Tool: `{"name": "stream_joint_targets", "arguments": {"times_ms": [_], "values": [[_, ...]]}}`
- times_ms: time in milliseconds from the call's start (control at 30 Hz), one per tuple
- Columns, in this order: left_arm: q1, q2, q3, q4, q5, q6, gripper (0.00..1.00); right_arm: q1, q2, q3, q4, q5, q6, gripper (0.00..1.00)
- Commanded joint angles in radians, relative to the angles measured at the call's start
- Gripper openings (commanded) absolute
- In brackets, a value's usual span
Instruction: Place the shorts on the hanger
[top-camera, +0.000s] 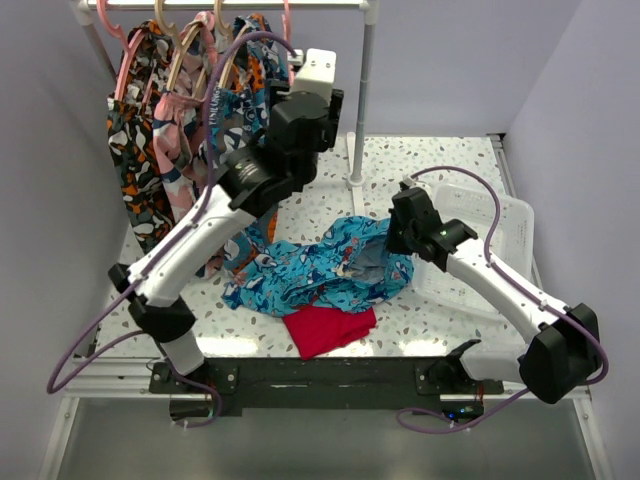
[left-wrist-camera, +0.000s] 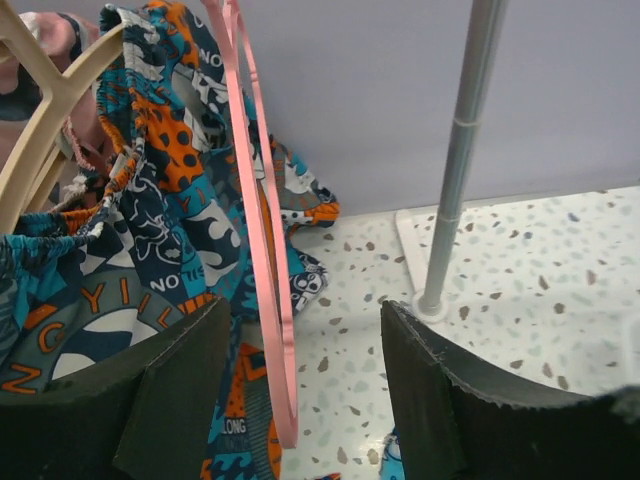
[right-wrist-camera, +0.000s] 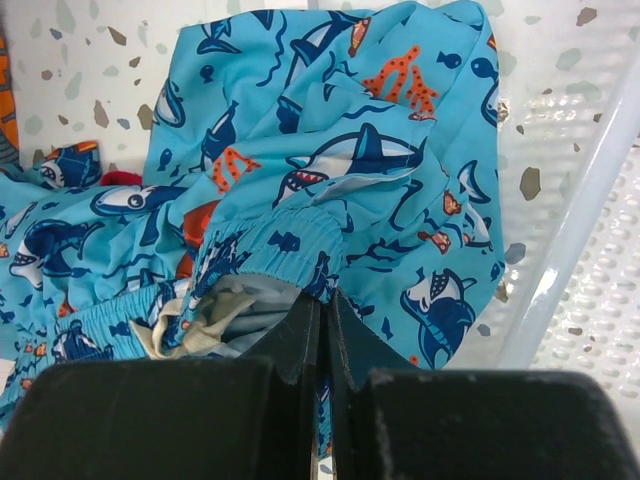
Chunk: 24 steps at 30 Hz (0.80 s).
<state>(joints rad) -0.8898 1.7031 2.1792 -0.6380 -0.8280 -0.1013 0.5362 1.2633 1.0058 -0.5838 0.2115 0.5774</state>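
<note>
Right gripper (right-wrist-camera: 325, 335): the fingers are pressed together at the bottom of the right wrist view, pinching the elastic waistband of the shorts (right-wrist-camera: 330, 150). The shorts lie bunched on the table (top-camera: 430, 160) between the two arms. Their near hem touches the red cloth (top-camera: 330, 328) and their right side is just beside the clear plastic bin (top-camera: 495, 225). They are well apart from the hanger (left-wrist-camera: 262, 230), which hangs at the back rail. Hazard 1: the pinch takes only a small fold of waistband, so the garment is likely to hang twisted when raised, and may drag the red cloth or snag on the bin wall. Hazard 2: the patterned shorts (left-wrist-camera: 170, 210) on the neighbouring wooden hanger (left-wrist-camera: 45, 120) hang just beside the pink frame, so a closing grip could trap that fabric with the hanger. Hazard 3: the left gripper (left-wrist-camera: 303, 320) has its fingers spread, with the thin hanger bar between them and not visibly touched. The bar is slender and hangs free, so it may swing or slip from an off-centre grip. Hazard 4: the cream drawstring (right-wrist-camera: 200, 320) lies loose just beside the right fingers and could catch. Legible writing appears on the patterned shorts only, as fragments reading "NO TIS", "LONG" and "YIL". No brand label is readable elsewhere.
</note>
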Motion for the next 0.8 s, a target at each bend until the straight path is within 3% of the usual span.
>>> {"name": "stream_joint_targets", "arguments": {"times_ms": [0, 233, 567, 633, 733, 767], "values": [[0.025, 0.049, 0.079, 0.057, -0.148, 0.097, 0.66, 0.001, -0.007, 0.008, 0.039, -0.032, 0.015, 0.00], [0.058, 0.121, 0.086, 0.055, -0.149, 0.118, 0.65, 0.001, -0.025, -0.004, 0.036, -0.035, 0.010, 0.00], [0.166, 0.129, 0.060, 0.000, 0.039, -0.006, 0.56, 0.001, -0.034, -0.041, 0.067, -0.064, 0.015, 0.00], [0.183, 0.118, 0.042, 0.009, 0.078, -0.012, 0.51, 0.001, -0.042, -0.048, 0.071, -0.063, 0.012, 0.00], [0.181, 0.092, 0.004, 0.043, 0.105, -0.006, 0.35, 0.001, -0.045, -0.049, 0.071, -0.061, 0.012, 0.00], [0.181, 0.080, -0.004, 0.050, 0.110, -0.005, 0.23, 0.001, -0.047, -0.049, 0.067, -0.061, 0.012, 0.00]]}}
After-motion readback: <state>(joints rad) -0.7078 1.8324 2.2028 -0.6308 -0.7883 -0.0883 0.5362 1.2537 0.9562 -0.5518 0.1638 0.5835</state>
